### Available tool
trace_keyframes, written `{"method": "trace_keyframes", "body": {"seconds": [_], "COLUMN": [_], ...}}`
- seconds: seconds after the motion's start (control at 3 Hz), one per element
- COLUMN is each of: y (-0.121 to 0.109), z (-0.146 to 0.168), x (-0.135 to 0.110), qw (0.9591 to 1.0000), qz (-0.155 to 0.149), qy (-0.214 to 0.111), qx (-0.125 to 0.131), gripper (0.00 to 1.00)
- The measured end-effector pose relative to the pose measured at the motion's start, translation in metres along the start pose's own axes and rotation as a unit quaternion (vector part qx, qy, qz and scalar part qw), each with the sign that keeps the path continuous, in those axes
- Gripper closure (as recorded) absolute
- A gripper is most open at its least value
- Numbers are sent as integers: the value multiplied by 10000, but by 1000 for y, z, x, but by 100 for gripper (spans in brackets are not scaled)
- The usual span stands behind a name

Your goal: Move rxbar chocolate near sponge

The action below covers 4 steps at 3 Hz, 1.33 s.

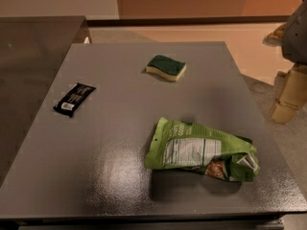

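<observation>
The rxbar chocolate (74,99), a small flat black bar with a white label, lies on the left side of the grey table (110,143). The sponge (166,67), dark green on top with a pale yellow base, lies at the far middle of the table, well apart from the bar. My gripper (289,97) hangs at the right edge of the view, beyond the table's right side and far from both things. It holds nothing that I can see.
A large crinkled green snack bag (201,151) lies on the near right part of the table. A darker counter (33,47) adjoins the table on the left. A wall runs behind.
</observation>
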<state>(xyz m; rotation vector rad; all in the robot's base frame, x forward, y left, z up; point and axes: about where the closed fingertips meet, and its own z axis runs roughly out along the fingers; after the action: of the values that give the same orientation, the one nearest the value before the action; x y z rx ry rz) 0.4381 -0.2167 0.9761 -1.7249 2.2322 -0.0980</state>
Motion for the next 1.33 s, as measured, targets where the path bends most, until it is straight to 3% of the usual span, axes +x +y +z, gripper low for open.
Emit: {"method": "trace_keyframes", "body": {"seconds": [0.67,1.33], "y": [-3,-34], "z": [0,32], "x": [-5,-90], "qw": [9999,9950], "qz": [-91,-745], "qy": [-61,-614], "qx": [-23,-261], "gripper": [0,0]}}
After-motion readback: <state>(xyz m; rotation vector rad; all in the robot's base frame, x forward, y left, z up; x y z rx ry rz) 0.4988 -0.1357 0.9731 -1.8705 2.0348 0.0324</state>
